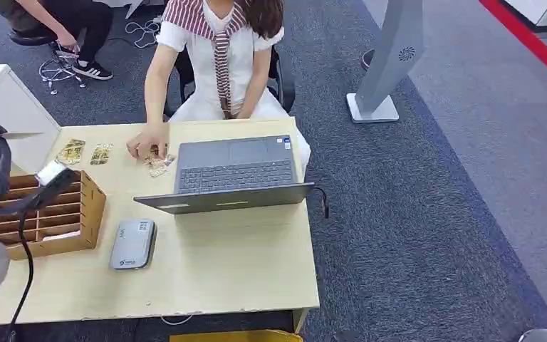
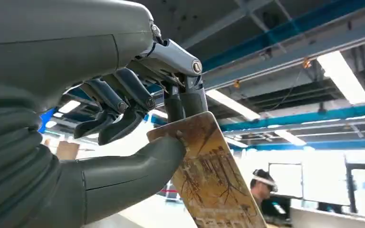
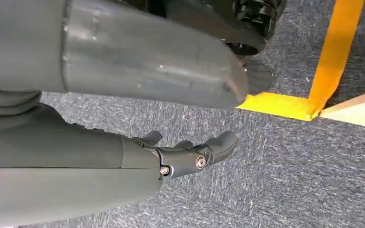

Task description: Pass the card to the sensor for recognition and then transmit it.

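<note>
Thumb point(image 2: 138, 161) and dark fingers point(image 2: 183, 102) of left hand point(image 2: 123, 118) pinching brown printed card point(image 2: 209, 175), raised at the desk's left edge, above slotted wooden card box point(image 1: 57, 214). Right hand point(image 3: 185, 156) hanging over grey carpet point(image 3: 275, 166), fingers loosely apart, holding nothing. Grey card sensor point(image 1: 133, 244) flat on pale wooden desk point(image 1: 235, 263), near open grey laptop point(image 1: 231, 174). Seated person's hand point(image 1: 146, 142) on loose cards point(image 1: 158, 162).

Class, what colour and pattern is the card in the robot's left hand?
Golden-brown card with dark line drawing; clearest in left wrist view.
</note>
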